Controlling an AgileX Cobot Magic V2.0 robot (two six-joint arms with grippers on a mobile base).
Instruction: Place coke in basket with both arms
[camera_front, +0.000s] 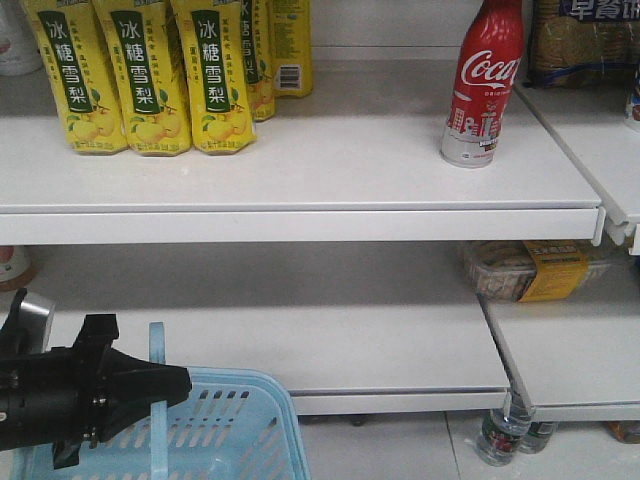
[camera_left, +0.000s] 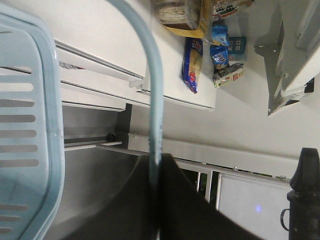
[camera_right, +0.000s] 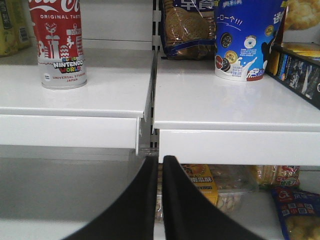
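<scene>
The coke stands upright on the upper white shelf, right of centre. In the right wrist view the coke is up and to the left. My right gripper hangs below the shelf's front edge, shut, with only a thin slit between its fingers and nothing in it. The light-blue basket hangs at the lower left, below the lower shelf. My left gripper is shut on the basket's swing handle. In the left wrist view the handle runs into the shut gripper, with the basket wall at the left.
Yellow pear-drink cartons fill the upper shelf's left end. A packaged snack tray lies on the lower shelf at the right. Water bottles stand on the shelf below. A blue biscuit cup and cookie bag sit right of the coke.
</scene>
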